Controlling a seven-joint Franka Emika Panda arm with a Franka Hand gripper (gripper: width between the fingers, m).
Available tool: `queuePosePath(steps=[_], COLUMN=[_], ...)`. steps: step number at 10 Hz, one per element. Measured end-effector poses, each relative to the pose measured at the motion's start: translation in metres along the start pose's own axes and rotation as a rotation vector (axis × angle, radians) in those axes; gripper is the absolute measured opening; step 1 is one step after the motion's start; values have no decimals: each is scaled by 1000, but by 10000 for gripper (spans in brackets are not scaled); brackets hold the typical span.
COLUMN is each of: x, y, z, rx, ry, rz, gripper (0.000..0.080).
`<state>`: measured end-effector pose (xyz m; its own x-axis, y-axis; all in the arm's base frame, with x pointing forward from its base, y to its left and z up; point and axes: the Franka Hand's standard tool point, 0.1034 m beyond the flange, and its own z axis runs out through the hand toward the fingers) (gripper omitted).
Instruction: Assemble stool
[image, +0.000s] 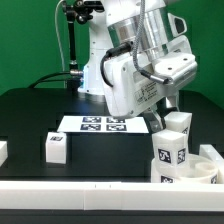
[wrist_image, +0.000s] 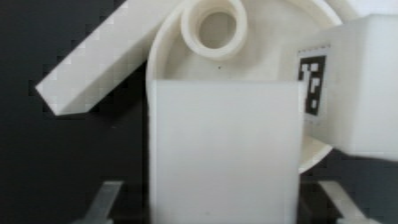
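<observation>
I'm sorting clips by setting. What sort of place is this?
Most likely a robotics lab test bench: a robot arm over a black table, a plain green backdrop, and a marker board lying near a tagged stool leg.

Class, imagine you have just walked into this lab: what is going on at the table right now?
A single robot arm is partway through building a stool. Its gripper is closed on one white leg, held standing in the round seat at the exterior view's right. A second leg appears to stand on the seat already. A third leg waits loose on the black table, left of the marker board.
</observation>
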<state>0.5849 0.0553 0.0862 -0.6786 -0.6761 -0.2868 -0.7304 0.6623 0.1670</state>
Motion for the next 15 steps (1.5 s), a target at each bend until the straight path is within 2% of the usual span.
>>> queuePosePath(steps=[1,2,3,4,5,7,9,11,15], x=[-1,-1,-2,-2,-3,-5,-14,-17,-17], y=[0,2,6,8,8,7,8,2,1], z=[0,1,1,1,1,-2,-17,-27,-27], rx=[4,-6,-31,-46,-46,-38,-37,-37,-35], ry=[-1,2,5,6,5,-5,-23,-38,-44], rz=[24,3,1,0,-28,-81,-258,-435,-698], gripper=[343,343,526,526,625,644,649,649,649])
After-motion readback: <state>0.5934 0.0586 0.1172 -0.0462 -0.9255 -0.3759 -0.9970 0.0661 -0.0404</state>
